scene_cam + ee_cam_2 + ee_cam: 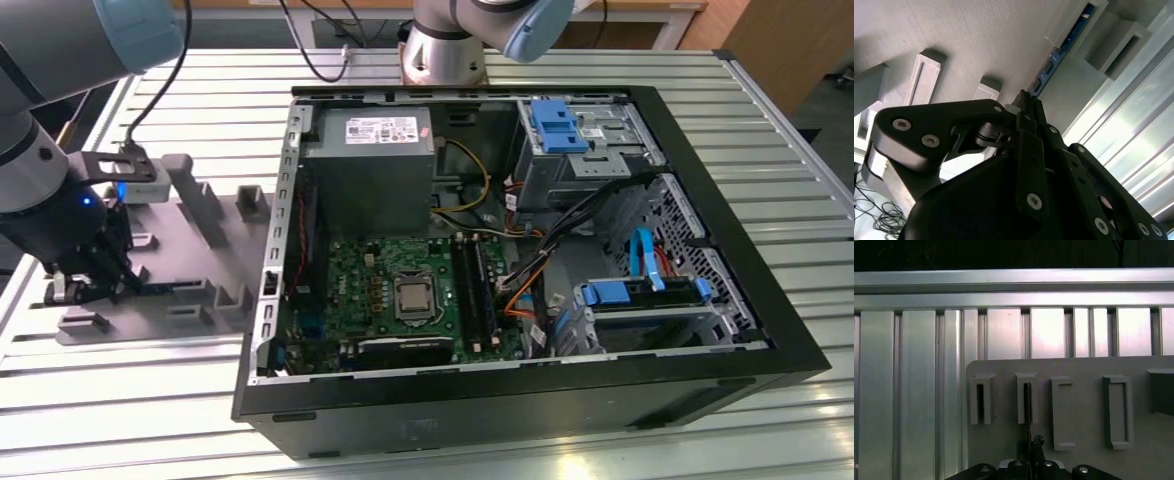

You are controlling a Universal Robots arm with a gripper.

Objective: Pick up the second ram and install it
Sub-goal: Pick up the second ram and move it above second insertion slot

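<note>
My gripper (pixel 83 285) is low over the grey fixture plate (pixel 200 260) at the exterior view's left. In the second wrist view its black fingers (pixel 1026 107) meet on the end of the second ram (pixel 1054 60), a thin bluish board with black chips. The stick's far end sits in an upright slotted block (pixel 1079 20). In the first wrist view the ram (pixel 1027 410) shows edge-on, running from a slotted block (pixel 1026 397) down to the gripper (pixel 1030 447). The long black motherboard slots (pixel 474 290) lie inside the open computer case, well to the exterior view's right.
The open black computer case (pixel 787 350) holds a power supply (pixel 374 160), blue drive bays (pixel 641 295) and loose cables. The fixture plate carries several upright blocks (pixel 1119 410). All of it rests on a slatted aluminium table (pixel 134 400). Another arm's base (pixel 447 50) stands behind the case.
</note>
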